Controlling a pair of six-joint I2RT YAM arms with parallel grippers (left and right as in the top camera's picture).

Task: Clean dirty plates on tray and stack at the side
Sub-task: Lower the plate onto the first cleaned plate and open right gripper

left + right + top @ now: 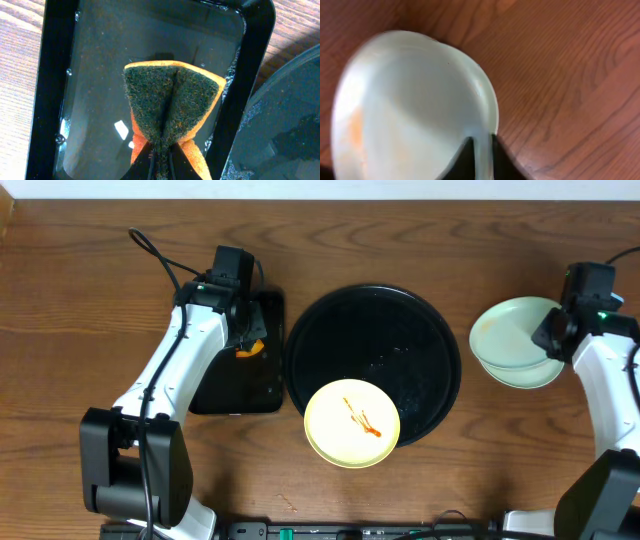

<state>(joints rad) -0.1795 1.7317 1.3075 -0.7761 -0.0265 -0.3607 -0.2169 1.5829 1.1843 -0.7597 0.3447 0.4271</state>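
Pinching a mint plate (410, 100) is the right end effector (480, 151).

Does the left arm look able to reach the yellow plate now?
Likely yes: the yellow plate lies uncovered on the tray rim, nothing between it and the left fingers, which grip a sponge.

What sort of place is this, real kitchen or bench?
Probably a lab bench staged for dishwashing: wooden table, sponge in the left gripper, sauce-streaked yellow plate on a black tray. No sink.

Brown wavy-grained wooden table (80, 300) spreads under the left claw (161, 156) and right claw (481, 150); beyond both, a pale strip (320, 188) edges it.
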